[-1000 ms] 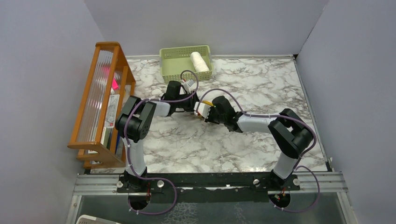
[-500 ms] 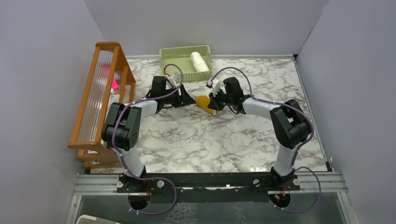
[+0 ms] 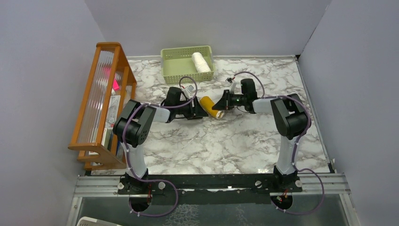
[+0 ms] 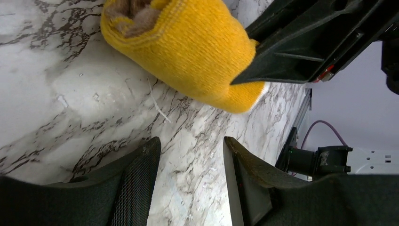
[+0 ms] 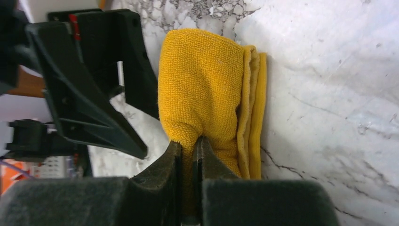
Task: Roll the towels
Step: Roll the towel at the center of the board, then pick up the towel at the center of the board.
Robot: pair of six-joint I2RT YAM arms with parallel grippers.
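The mustard-yellow towel (image 3: 210,107) lies rolled on the marble table (image 3: 226,141), its brownish core (image 4: 136,12) showing at one end. My right gripper (image 5: 187,141) is shut on a pinch of the roll's outer layer at its right end (image 3: 221,104). My left gripper (image 4: 190,141) stands open just left of the roll (image 3: 200,112), not touching it, with only bare table between its fingers. The cream-white towel (image 3: 201,62) lies rolled inside the pale green basket (image 3: 179,66) at the back.
A wooden rack (image 3: 101,103) with ribbed panels stands along the left wall, close behind my left arm. Grey walls close in the table at the back and on both sides. A metal rail (image 3: 211,183) runs along the near edge.
Both grippers were bunched over the yellow roll. The left one has opened, let go and drawn back to the roll's left. The right one has swung round to its right end, still pinching it.
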